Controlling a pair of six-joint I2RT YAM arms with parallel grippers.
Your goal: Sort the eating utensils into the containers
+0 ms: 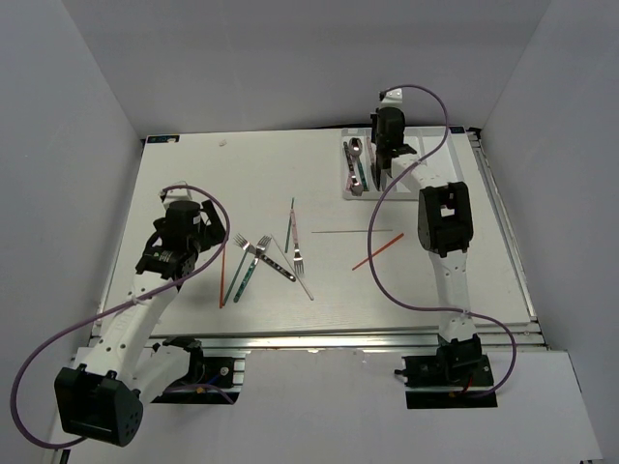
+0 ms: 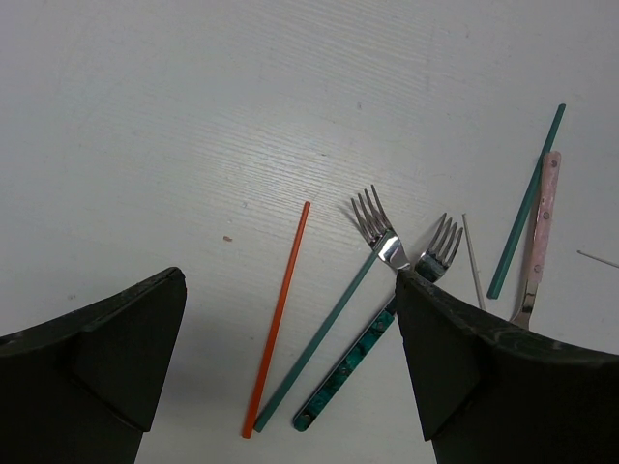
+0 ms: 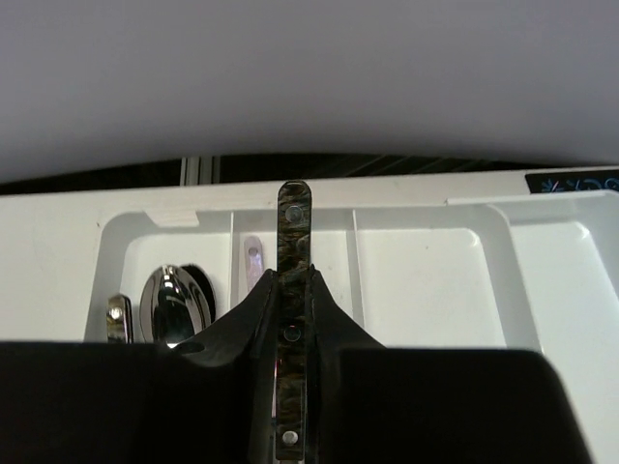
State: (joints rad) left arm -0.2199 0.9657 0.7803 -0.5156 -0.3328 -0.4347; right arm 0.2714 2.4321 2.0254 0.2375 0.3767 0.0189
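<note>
Currently the right jaws clamp a dark mottled utensil handle [image 3: 294, 237] above the white tray [image 3: 416, 280]. Well away from the tray, the left jaws gape over forks [image 2: 377, 227] and chopsticks [image 2: 280, 309] on the counter [image 2: 193, 97].

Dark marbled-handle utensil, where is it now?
The dark marbled-handle utensil sits centre in the right wrist view, clamped in the right gripper, its handle end over the white tray, beside a pink handle and a spoon lying in the slots.
</note>
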